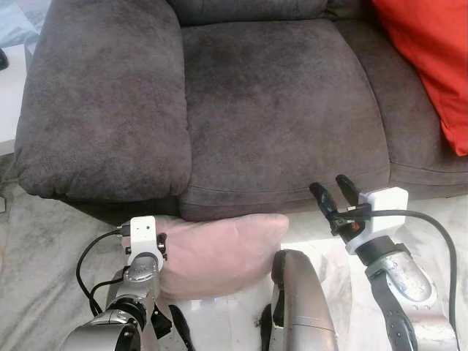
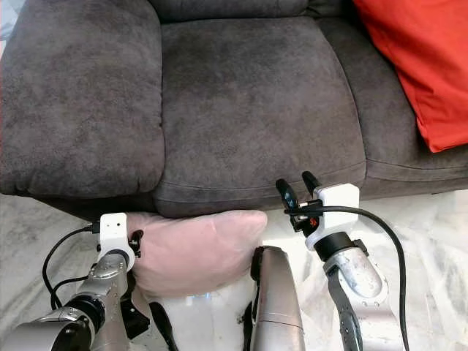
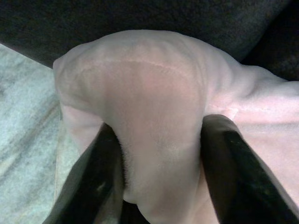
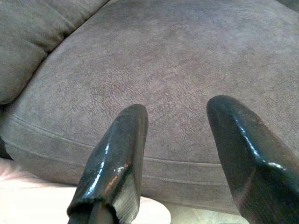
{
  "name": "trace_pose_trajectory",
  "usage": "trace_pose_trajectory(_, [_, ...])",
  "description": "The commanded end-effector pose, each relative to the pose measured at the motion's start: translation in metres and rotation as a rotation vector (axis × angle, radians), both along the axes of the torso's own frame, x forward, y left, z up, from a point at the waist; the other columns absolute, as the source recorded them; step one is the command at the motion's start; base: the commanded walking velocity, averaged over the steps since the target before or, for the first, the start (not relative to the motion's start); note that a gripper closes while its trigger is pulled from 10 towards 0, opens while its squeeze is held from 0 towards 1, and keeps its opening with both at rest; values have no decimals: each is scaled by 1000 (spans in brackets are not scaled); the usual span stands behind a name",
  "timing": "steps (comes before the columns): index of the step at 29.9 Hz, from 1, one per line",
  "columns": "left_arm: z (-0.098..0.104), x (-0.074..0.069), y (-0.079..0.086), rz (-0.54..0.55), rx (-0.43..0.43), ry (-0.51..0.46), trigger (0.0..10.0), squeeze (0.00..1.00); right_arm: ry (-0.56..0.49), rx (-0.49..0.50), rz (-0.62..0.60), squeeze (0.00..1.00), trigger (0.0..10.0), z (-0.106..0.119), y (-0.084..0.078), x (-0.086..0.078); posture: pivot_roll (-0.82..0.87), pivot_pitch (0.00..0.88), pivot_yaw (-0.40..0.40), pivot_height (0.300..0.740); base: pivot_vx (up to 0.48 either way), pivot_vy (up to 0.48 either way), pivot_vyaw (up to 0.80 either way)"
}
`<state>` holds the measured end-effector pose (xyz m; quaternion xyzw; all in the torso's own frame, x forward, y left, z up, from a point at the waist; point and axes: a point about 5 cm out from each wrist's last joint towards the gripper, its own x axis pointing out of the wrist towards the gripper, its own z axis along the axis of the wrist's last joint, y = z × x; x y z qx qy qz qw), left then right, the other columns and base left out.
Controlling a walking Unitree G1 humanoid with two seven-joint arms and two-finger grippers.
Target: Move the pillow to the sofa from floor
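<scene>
Low on the floor, the pale pink pillow lay against the foot of the dark grey sofa, its long axis along the sofa front. The left gripper pinched its soft, bunched near corner. The right gripper hovered empty, fingers apart, before the seat cushion.

Silver arms end in white wrist blocks, looping black cables and glossy, seemingly rubbery black fingers.
</scene>
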<state>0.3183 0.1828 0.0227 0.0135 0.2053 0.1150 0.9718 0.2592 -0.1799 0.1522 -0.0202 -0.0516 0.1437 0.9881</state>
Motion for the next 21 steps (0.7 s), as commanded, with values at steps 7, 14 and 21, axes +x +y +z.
trace_pose_trajectory(7, [-18,-16,6,27,-15,76,0,0,6,5,-4,0,10000,-1,0,-3,-275,350,-74,516,0,0,0])
trace_pose_trajectory(14, [-13,-13,4,-2,11,32,0,0,7,8,-2,0,10000,-3,2,-1,-268,339,-71,516,0,0,0])
trace_pose_trajectory(21, [-10,-11,1,-29,28,5,0,0,4,19,-2,0,10000,-4,5,4,-249,322,-61,516,0,0,0])
